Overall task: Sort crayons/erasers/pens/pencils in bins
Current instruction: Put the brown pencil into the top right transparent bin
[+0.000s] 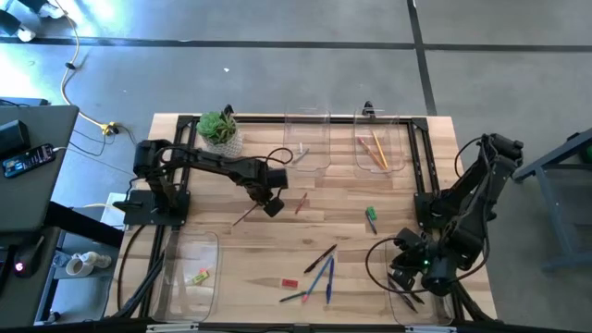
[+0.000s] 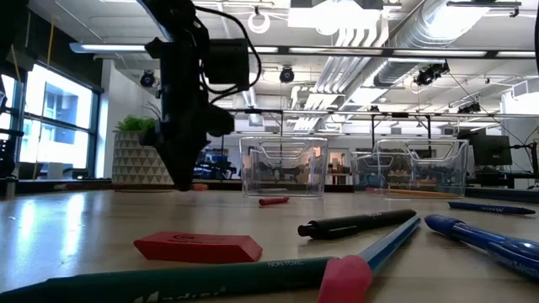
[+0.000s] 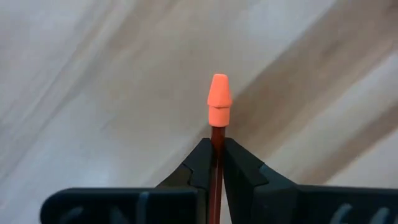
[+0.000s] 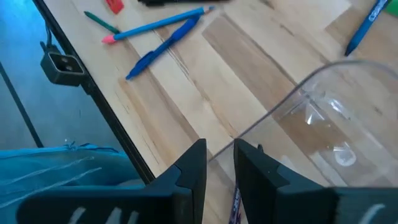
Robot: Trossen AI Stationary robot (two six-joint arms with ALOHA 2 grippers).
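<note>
My left gripper [image 1: 271, 202] stands over the table's middle, shut on a red-brown pencil [image 1: 244, 216] with an orange eraser cap [image 3: 219, 99]. It also shows in the low view [image 2: 181, 172]. My right gripper [image 1: 407, 276] hovers over the near-right clear bin [image 4: 323, 118], its fingers a narrow gap apart [image 4: 220, 168]. A thin stick shows low in that gap; I cannot tell whether the fingers touch it. Orange pencils [image 1: 377, 150] lie in the far-right bin [image 1: 400, 148]. Pens and a blue pencil [image 1: 326, 270], erasers and a red crayon [image 1: 299, 204] lie loose on the table. My left gripper pinches the pencil's shaft [image 3: 216, 142] between its two fingers, just behind the eraser cap. The fingers come from above and lie across the pencil. The rest of the pencil reaches out toward the table's near left [image 1: 236, 222]; whether it rests on the table I cannot tell.
A potted plant [image 1: 220, 129] stands at the far left beside the other far bin [image 1: 305, 143]. The near-left bin [image 1: 190, 273] holds small erasers. A red eraser [image 2: 199, 247] and a green eraser [image 1: 371, 215] lie on the wood. A black frame [image 1: 421, 157] edges the table.
</note>
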